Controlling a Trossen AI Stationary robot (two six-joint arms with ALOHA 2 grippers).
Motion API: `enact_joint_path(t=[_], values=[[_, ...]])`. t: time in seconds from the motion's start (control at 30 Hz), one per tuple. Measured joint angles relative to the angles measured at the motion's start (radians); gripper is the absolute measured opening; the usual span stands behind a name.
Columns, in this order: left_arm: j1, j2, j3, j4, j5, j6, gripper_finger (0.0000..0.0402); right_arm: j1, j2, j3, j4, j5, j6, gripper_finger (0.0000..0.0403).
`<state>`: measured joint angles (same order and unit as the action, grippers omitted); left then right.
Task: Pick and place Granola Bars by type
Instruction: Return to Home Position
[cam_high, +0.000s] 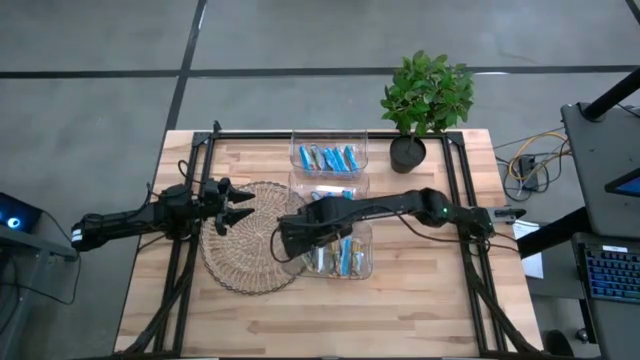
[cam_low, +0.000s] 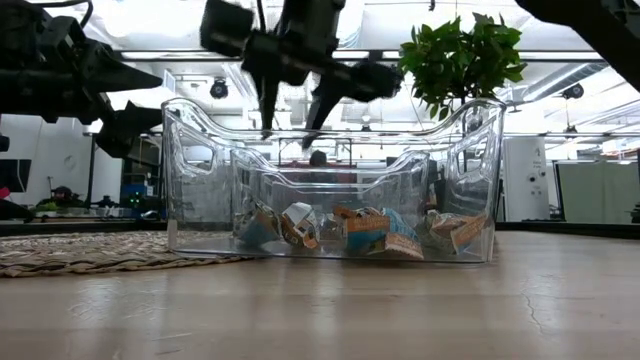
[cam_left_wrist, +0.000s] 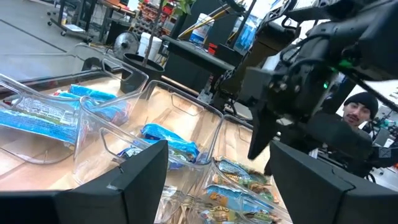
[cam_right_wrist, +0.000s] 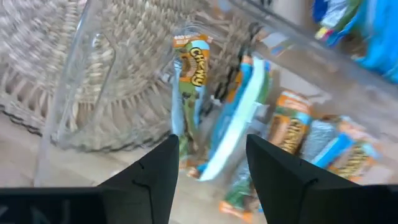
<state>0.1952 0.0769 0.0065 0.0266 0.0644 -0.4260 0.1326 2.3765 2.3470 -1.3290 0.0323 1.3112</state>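
The left gripper (cam_high: 241, 206) is held open and empty over the round woven straw mat (cam_high: 245, 270). The right gripper (cam_high: 285, 243) is opened too, above the near clear plastic bin (cam_high: 371, 252), where shiny blue and orange wrapped granola bars (cam_high: 345, 257) are piled. They are judged light and slippery, best pinched across the middle.
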Motion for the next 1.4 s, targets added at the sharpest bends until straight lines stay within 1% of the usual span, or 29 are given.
enact_joint_path(t=[0.13,0.33,0.43,0.53,0.6,0.73,0.87,1.03,1.2,1.4], values=[[0.000,0.000,0.000,0.000,0.000,0.000,0.0261,0.014,-0.026,-0.003,-0.038,0.025,-0.078,0.0178],[0.000,0.000,0.000,0.000,0.000,0.000,0.0261,0.039,-0.052,-0.034,-0.055,0.024,-0.188,0.0177],[0.000,0.000,0.000,0.000,0.000,0.000,0.0261,0.053,-0.083,-0.103,-0.050,0.017,-0.224,0.0176],[0.000,0.000,0.000,0.000,0.000,0.000,0.0261,0.068,-0.149,-0.218,-0.047,0.010,-0.263,0.0179],[0.000,0.000,0.000,0.000,0.000,0.000,0.0261,0.078,-0.212,-0.309,-0.039,0.010,-0.297,0.0180],[0.000,0.000,0.000,0.000,0.000,0.000,0.0261,0.114,-0.365,-0.512,0.035,0.021,-0.404,0.0180],[0.000,0.000,0.000,0.000,0.001,0.000,0.0261,0.157,-0.558,-0.739,0.132,0.020,-0.505,0.0184],[0.000,0.000,0.000,0.000,0.000,0.000,0.0261,0.205,-0.811,-0.984,0.204,0.024,-0.595,0.0199],[0.000,0.000,0.000,0.000,0.000,0.000,0.0261,0.242,-1.039,-1.188,0.272,0.023,-0.693,0.0213],[0.000,0.000,0.000,0.000,0.000,0.000,0.0261,0.259,-1.250,-1.395,0.344,0.021,-0.857,0.0227]])
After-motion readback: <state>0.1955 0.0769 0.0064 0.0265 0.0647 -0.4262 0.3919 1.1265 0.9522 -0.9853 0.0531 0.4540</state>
